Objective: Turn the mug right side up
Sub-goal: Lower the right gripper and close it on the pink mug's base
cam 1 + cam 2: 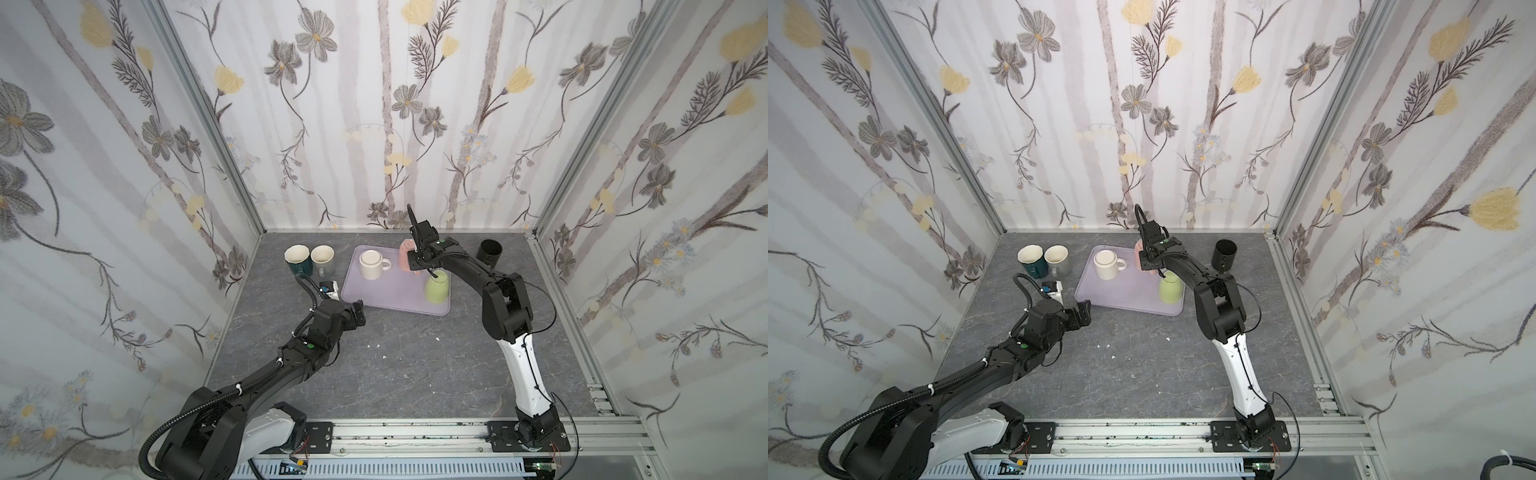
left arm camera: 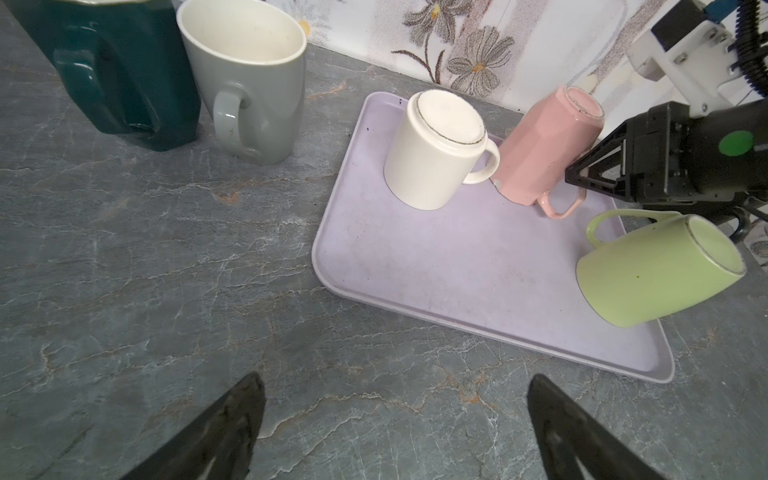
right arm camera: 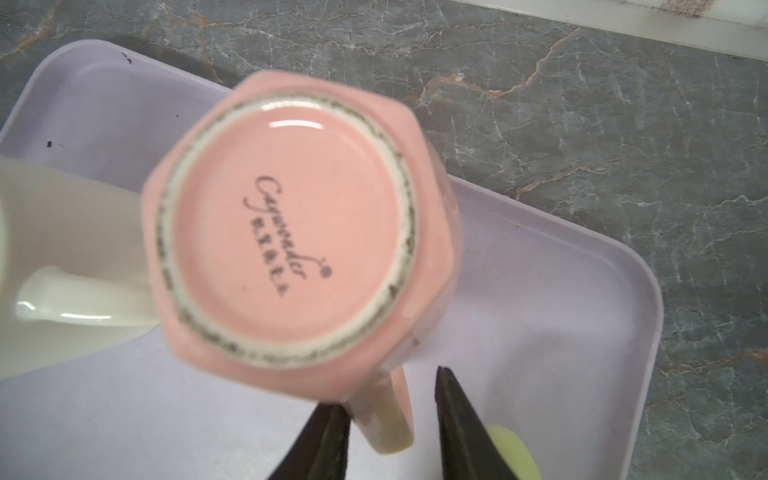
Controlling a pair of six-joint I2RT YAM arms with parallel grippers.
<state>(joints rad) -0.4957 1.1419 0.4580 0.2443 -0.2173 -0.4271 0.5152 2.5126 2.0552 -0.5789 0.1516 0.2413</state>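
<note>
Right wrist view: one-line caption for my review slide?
Right claw straddling the handle of the upside-down pink mug on the lavender tray, not yet clamped.

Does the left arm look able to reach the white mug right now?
Probably yes: the left fingers are open, facing the tray, with only bare surface between them and the white mug. The right arm is at the pink mug beside it.

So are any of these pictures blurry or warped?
In the right wrist view the pink mug looms close, soft at its edges, with a glare streak on its base; in the left wrist view the wide lens makes the light green mug lean outward.
</note>
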